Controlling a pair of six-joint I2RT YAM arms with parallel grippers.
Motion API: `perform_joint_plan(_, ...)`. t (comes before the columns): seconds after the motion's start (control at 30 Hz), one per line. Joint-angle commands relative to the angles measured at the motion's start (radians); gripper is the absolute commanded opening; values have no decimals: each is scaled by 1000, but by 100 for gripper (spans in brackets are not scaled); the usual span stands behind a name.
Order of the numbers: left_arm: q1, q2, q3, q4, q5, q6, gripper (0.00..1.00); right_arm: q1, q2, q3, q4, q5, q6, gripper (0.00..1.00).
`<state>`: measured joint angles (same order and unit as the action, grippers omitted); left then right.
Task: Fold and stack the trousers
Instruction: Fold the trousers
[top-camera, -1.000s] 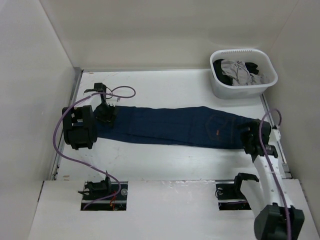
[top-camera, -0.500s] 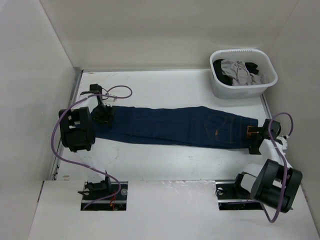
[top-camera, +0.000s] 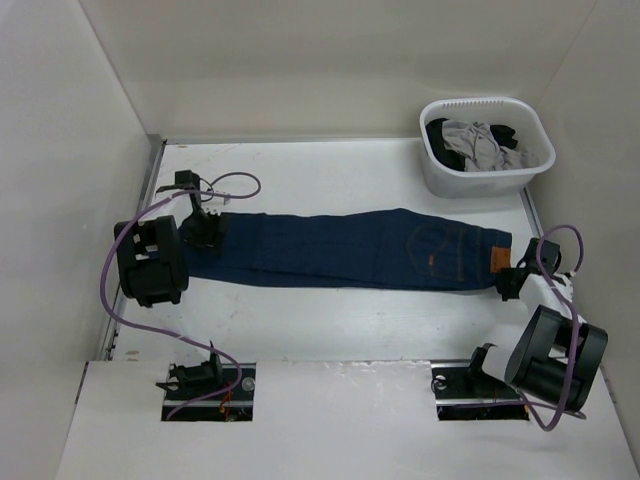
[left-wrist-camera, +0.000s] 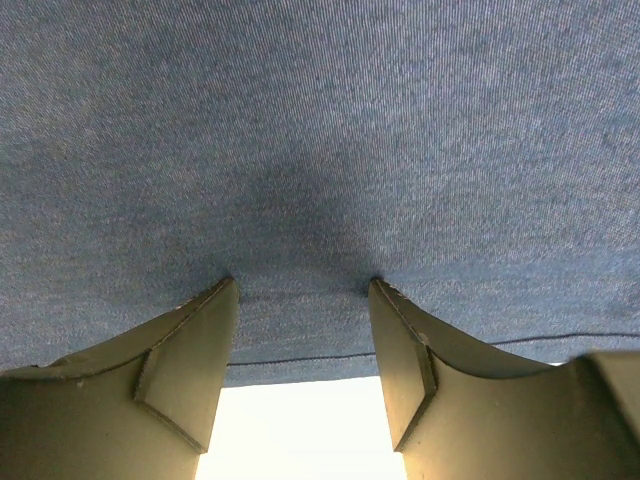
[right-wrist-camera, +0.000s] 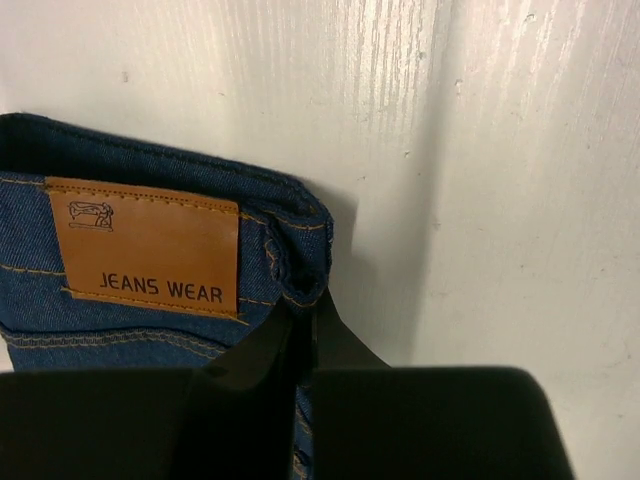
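The trousers (top-camera: 340, 250), dark blue jeans folded lengthwise, lie flat across the table from left to right. My left gripper (top-camera: 208, 232) rests at the leg ends on the left. In the left wrist view its fingers stand apart on the trousers (left-wrist-camera: 320, 150), the hem running across the gap, and the left gripper (left-wrist-camera: 300, 285) is open. My right gripper (top-camera: 508, 282) is at the waistband end. In the right wrist view the right gripper (right-wrist-camera: 305, 310) is shut on the waistband corner of the trousers (right-wrist-camera: 150, 330), beside a tan leather label (right-wrist-camera: 150, 245).
A white laundry basket (top-camera: 470, 182) with grey and black garments stands at the back right, just beyond the waistband. White walls close in the table on the left, back and right. A purple cable (top-camera: 230, 182) loops behind the left arm.
The right gripper has shut on the waistband corner, and its arm has swung out to the right. The waistband now shows its leather label. The left arm has barely shifted.
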<state>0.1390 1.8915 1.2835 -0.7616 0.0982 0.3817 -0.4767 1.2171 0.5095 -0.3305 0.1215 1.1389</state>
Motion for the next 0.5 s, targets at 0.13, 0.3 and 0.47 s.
perform_joint_plan(0.13,-3,-110,-29,-22,6,13,54,5,-157,70,-28,108,-226,0)
perform_joint_plan(0.3,-11,-143,-12,-39,9,11,55,6,-270,144,-85,118,-339,0)
perform_joint_plan(0.47,-29,-163,-7,-64,24,16,56,80,-364,260,-107,219,-546,0)
